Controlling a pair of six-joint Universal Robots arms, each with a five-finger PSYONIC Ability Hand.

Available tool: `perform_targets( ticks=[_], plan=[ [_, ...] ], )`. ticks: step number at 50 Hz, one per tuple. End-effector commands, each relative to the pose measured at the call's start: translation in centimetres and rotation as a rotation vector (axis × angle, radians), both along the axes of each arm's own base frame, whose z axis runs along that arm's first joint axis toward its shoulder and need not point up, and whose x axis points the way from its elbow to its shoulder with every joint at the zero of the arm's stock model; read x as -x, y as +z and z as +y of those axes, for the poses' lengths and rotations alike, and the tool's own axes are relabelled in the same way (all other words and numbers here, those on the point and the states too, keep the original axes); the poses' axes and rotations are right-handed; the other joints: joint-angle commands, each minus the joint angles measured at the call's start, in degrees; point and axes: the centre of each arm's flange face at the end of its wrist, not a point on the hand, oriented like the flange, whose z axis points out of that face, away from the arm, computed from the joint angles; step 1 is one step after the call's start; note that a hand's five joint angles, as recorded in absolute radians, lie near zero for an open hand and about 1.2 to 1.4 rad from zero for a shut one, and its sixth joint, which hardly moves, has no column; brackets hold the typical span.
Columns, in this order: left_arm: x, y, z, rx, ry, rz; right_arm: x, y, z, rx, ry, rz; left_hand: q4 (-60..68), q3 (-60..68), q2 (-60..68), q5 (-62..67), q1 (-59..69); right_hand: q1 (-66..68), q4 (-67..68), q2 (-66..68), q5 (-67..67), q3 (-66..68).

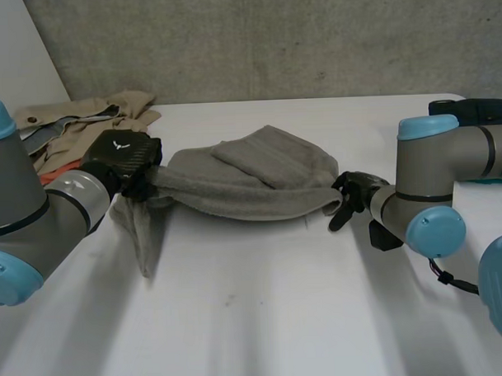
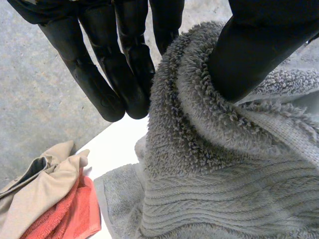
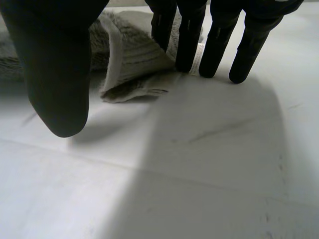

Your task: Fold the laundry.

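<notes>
Left hand [image 1: 120, 156] clamped on one end of the rumpled grey terry towel [image 1: 251, 178], right hand [image 1: 352, 199] open at the other end.

On the white table [image 1: 264, 319] the right hand's straight fingers touch a towel corner, thumb apart, gripping nothing. The left thumb and fingers pinch the bunched opposite end, raised so a flap hangs. The towel lies half-doubled between both hands. This looks like the spreading step; next the right hand must pinch its corner so the towel can be drawn taut. Farther back, a crumpled beige garment [image 1: 108, 110] lies over an orange-red cloth [image 2: 75, 219].
</notes>
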Motion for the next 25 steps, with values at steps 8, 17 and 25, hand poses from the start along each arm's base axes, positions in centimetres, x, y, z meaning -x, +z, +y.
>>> perform_targets(
  ticks=[8, 17, 25],
  plan=[
    [-0.3, 0.7, 0.4, -0.016, 0.012, 0.023, -1.4, 0.5, -1.4, 0.07, -0.087, -0.103, 11.3, 12.0, 11.5, 12.9, 13.7, 12.7, 13.4, 12.8, 14.0, 13.0],
    [-0.2, 0.8, 0.6, -0.011, 0.011, 0.02, -2.6, 0.0, -1.2, 0.092, -0.08, -0.108, 11.3, 12.0, 11.5, 12.9, 13.7, 12.2, 12.9, 12.3, 13.5, 12.5],
    [-0.3, 1.1, 0.6, -0.006, 0.017, 0.026, -1.9, 1.4, -1.9, 0.129, -0.129, -0.089, 11.3, 12.0, 11.5, 12.9, 13.7, 53.7, 54.5, 53.9, 55.1, 54.1]
  ],
)
